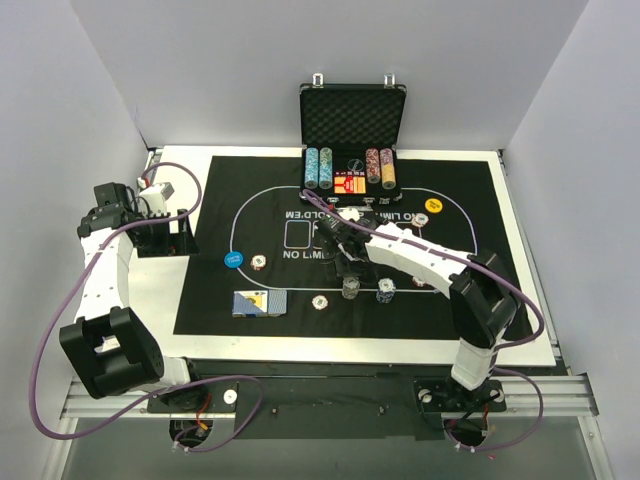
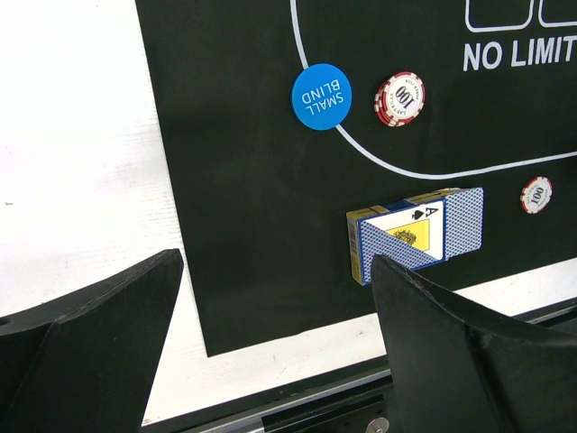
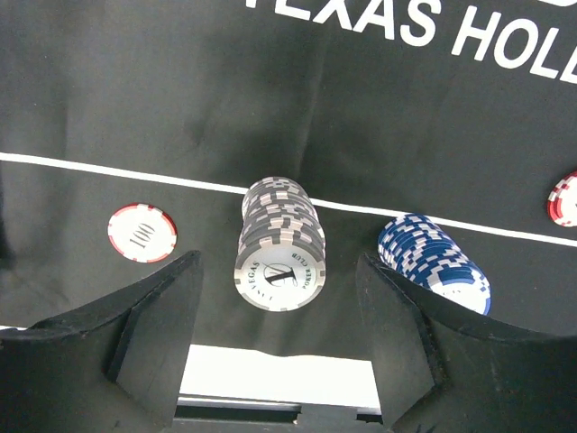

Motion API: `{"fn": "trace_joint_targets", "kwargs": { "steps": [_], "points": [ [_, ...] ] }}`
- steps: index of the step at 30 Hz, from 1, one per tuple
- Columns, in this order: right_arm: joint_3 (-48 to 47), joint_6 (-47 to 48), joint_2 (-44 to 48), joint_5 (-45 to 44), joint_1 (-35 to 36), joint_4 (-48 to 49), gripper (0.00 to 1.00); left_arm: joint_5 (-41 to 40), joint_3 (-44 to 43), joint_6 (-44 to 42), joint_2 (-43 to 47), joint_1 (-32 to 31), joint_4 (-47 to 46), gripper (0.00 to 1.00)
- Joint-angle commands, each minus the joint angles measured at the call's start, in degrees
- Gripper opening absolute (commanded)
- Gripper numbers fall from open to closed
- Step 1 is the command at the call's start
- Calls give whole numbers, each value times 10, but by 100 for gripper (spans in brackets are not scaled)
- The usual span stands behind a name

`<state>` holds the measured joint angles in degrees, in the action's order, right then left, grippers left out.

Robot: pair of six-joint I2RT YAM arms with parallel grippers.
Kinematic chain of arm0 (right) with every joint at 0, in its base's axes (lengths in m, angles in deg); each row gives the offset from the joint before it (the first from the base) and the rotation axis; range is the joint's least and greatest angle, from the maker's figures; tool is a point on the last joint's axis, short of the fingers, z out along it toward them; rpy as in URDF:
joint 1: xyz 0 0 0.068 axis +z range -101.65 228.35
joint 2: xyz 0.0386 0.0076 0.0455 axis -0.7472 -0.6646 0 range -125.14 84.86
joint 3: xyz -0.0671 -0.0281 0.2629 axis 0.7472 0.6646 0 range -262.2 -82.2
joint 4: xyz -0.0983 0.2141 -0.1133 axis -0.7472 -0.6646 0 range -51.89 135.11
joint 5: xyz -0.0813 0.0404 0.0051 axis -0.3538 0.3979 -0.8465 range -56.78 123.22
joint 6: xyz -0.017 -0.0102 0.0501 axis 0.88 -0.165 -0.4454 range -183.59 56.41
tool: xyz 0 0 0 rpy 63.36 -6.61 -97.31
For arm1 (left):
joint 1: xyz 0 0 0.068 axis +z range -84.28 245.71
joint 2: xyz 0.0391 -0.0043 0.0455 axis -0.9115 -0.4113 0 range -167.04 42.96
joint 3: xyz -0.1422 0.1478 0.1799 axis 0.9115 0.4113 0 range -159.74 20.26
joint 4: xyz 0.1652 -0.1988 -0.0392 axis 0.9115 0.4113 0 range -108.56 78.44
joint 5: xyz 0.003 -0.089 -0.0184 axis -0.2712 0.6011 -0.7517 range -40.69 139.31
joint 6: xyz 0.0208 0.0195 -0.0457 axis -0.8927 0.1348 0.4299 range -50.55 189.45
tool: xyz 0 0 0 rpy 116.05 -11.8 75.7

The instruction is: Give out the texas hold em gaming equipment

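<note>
A tall stack of grey striped chips [image 3: 279, 253] stands on the black mat between the fingers of my right gripper [image 3: 279, 302], which is open, with a gap on each side. A blue chip stack [image 3: 437, 257] stands just right of it, and a single red chip [image 3: 141, 232] lies to the left. From above, the right gripper [image 1: 347, 265] hovers just behind the grey stack [image 1: 351, 287]. The blue-backed card pack [image 2: 415, 234], the blue button [image 2: 321, 96] and a red chip [image 2: 399, 98] lie ahead of my open, empty left gripper [image 2: 279, 325].
The open black case [image 1: 350, 120] stands at the back with several chip rows inside. A yellow button [image 1: 433, 205] lies on the mat [image 1: 200, 300] at the right. More red chips [image 1: 319, 301] lie near the front. The left gripper [image 1: 165, 238] hangs over the white table beside the mat.
</note>
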<state>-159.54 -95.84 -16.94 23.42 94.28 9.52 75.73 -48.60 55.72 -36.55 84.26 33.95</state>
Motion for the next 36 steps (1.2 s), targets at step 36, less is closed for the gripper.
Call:
{"fn": "trace_joint_targets", "kwargs": {
  "steps": [36],
  "points": [
    [23,8,6,-15,5,-11,48,11,-5,-3,12,4,-8,97]
  ]
}}
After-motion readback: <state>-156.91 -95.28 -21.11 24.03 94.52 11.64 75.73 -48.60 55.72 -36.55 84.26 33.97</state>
